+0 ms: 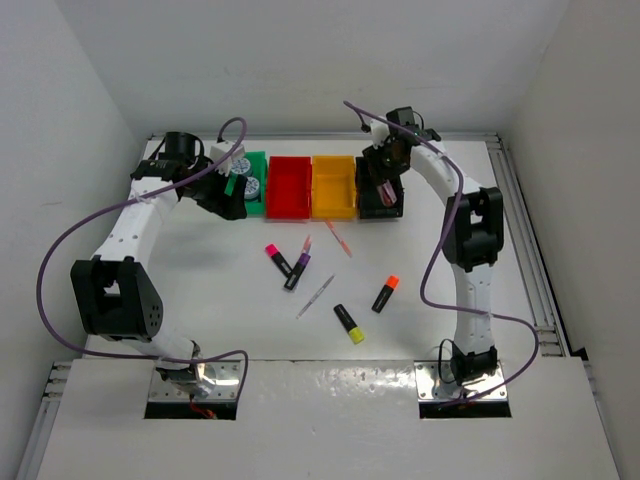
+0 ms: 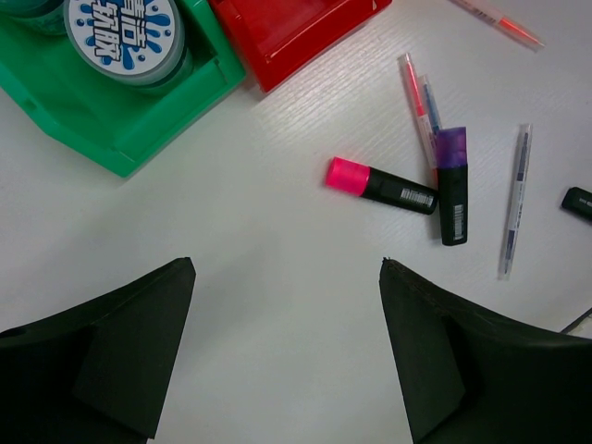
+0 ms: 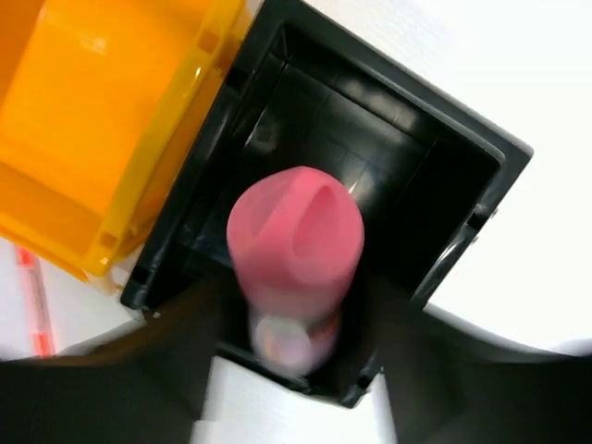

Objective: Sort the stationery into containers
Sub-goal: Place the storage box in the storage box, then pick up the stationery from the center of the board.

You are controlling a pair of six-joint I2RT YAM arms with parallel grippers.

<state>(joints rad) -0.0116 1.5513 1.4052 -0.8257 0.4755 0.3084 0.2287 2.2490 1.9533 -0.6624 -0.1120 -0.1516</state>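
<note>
My right gripper [image 1: 384,180] hangs over the black bin [image 1: 380,214]. In the right wrist view its blurred fingers [image 3: 139,370] stand apart, and the small pink-capped bottle [image 3: 296,240], also blurred, is loose between them inside the black bin [image 3: 435,139]. My left gripper [image 1: 228,200] is open and empty above bare table beside the green bin [image 1: 262,160], which holds two tubs with blue-white lids [image 1: 245,178]. One tub [image 2: 125,32] shows in the left wrist view. On the table lie pink-cap [image 1: 272,252], purple-cap [image 1: 296,270], orange-cap [image 1: 386,293] and yellow-cap [image 1: 350,324] highlighters, a grey pen [image 1: 316,296] and a pink pen [image 1: 338,240].
The red bin [image 1: 288,212] and the yellow-orange bin [image 1: 334,213] stand between the green and black ones. A second thin pink pen [image 2: 418,106] lies against the purple-cap highlighter [image 2: 451,185]. White walls close in the table on three sides.
</note>
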